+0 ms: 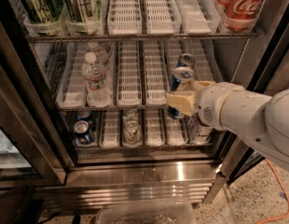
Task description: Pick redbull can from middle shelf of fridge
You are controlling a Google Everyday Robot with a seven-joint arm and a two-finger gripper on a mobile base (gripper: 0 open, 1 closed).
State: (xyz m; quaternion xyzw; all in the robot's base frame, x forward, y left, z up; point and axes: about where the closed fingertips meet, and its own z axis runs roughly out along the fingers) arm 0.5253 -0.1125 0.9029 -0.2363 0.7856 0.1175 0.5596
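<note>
The fridge (135, 174) stands open in front of me. On its middle shelf (128, 80) of white lane trays, at the right, is the slim blue-and-silver redbull can (182, 76). My gripper (184, 96) comes in from the right on a white arm. Its tan fingers (181, 102) are closed around the can's lower body, at the shelf's front edge. A second blue-silver can (186, 59) stands behind it in the same lane.
Clear water bottles (95, 78) stand at the shelf's left. Red cola cans (241, 3) and green cans (38, 3) are above. Short dark blue cans (83, 130) are below. The dark door frame (268, 55) is close on the right. A clear bin (144, 213) sits below.
</note>
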